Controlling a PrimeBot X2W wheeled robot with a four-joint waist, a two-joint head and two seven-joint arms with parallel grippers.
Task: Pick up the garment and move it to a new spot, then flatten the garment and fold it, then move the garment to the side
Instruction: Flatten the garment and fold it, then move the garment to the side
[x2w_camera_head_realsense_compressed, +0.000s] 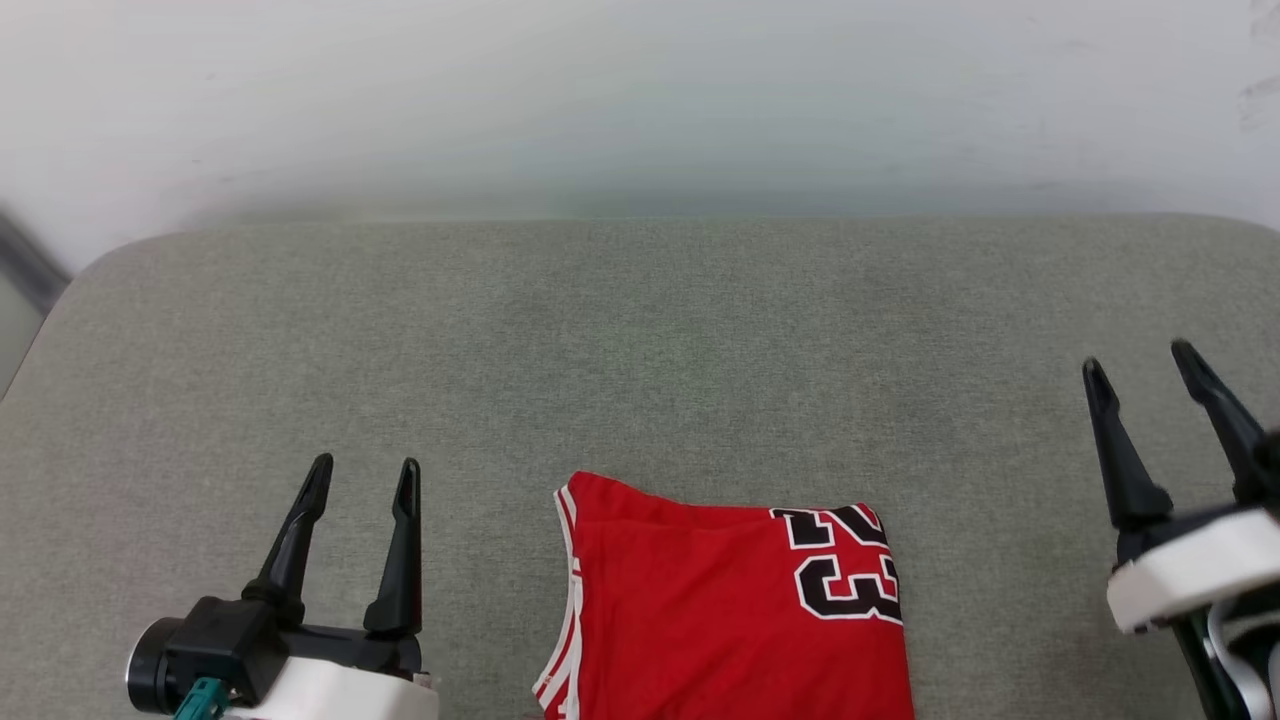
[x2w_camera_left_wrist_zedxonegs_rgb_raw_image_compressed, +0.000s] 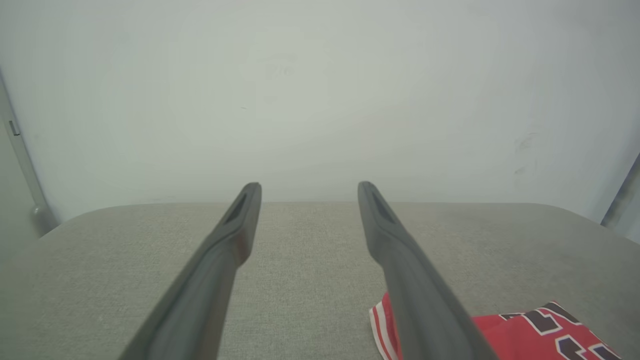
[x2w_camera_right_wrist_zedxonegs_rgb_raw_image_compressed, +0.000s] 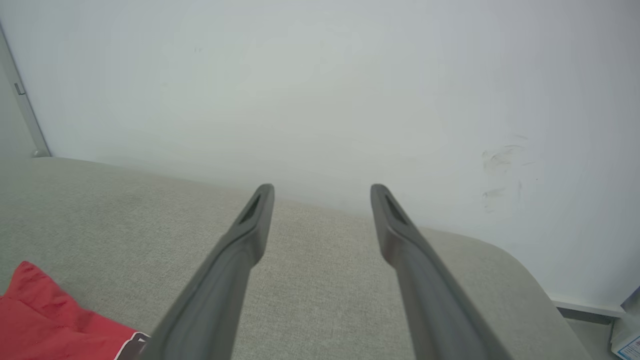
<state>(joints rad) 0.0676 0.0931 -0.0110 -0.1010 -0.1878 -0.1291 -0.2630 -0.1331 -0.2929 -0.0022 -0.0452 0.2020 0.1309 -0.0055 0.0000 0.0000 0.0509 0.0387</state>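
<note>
Grey-green woven upholstery covers the round-cornered cushion (x2w_camera_head_realsense_compressed: 640, 330) under a plain pale wall (x2w_camera_head_realsense_compressed: 640, 100). At bottom centre lies the garment (x2w_camera_head_realsense_compressed: 730, 610), a smooth red jersey folded into a compact rectangle, with white-outlined black numerals at right and striped trim at left. Folding looks done, so only the move aside seems left. The left gripper (x2w_camera_head_realsense_compressed: 366, 463) and right gripper (x2w_camera_head_realsense_compressed: 1138, 356) flank it, jaws spread and empty.
</note>
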